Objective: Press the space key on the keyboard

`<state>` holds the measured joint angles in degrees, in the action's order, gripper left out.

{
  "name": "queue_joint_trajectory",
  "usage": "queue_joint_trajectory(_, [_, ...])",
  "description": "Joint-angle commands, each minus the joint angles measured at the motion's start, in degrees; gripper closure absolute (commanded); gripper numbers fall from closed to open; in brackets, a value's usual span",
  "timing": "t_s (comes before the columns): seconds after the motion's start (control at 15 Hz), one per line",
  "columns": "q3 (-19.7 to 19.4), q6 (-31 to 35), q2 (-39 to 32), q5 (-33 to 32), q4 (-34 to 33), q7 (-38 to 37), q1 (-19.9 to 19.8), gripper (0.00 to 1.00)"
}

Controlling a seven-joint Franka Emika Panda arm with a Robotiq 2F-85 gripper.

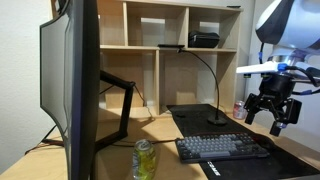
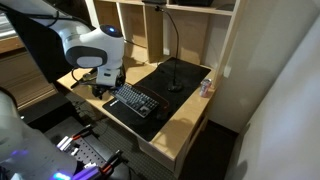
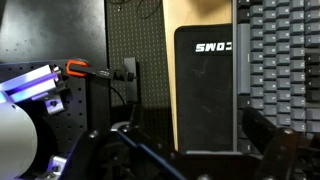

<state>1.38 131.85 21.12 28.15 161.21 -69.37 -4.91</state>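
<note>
Black keyboard is lying on the desk mat in an exterior view; the gripper is hovering above its end, clear of the keys, so the space key is probably waiting unpressed. In an exterior view the arm is bending low over the keyboard. In the wrist view the fingers are standing spread, holding nothing.

A black keyboard lies on a dark desk mat on a wooden table. Above the keyboard's right end hangs the robot's gripper, not touching it, jaws apart and pointing down. Left of the keyboard stands a green can, and further left a large monitor. Behind the keyboard are a gooseneck stand and wooden shelves.
</note>
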Motion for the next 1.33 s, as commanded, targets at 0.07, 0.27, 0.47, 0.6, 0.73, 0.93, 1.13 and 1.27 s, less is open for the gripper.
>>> queue_joint_trajectory(0.07, [3.0, 2.74, -4.44, -0.73, -0.36, -5.65, 1.67, 0.0])
queue_joint_trajectory(0.27, [5.93, 9.07, -11.94, 5.64, -0.62, -14.02, 5.76, 0.0])
queue_joint_trajectory(0.47, [10.4, 16.58, -18.39, 13.84, -0.62, -24.24, 12.05, 0.0])
queue_joint_trajectory(0.6, [13.22, 18.09, -19.33, 24.86, -0.78, -24.13, 17.27, 0.0])
queue_joint_trajectory(0.73, [11.58, 16.46, -19.32, 19.45, -1.07, -23.75, 16.05, 0.0])
queue_joint_trajectory(0.93, [10.79, 16.38, -19.32, 18.76, -1.47, -24.24, 15.77, 0.0])
queue_joint_trajectory(1.13, [10.5, 17.91, -19.87, 15.08, -1.48, -26.9, 15.21, 0.0])
queue_joint_trajectory(1.27, [10.82, 21.52, -19.81, 18.16, -1.54, -29.12, 15.83, 0.0])
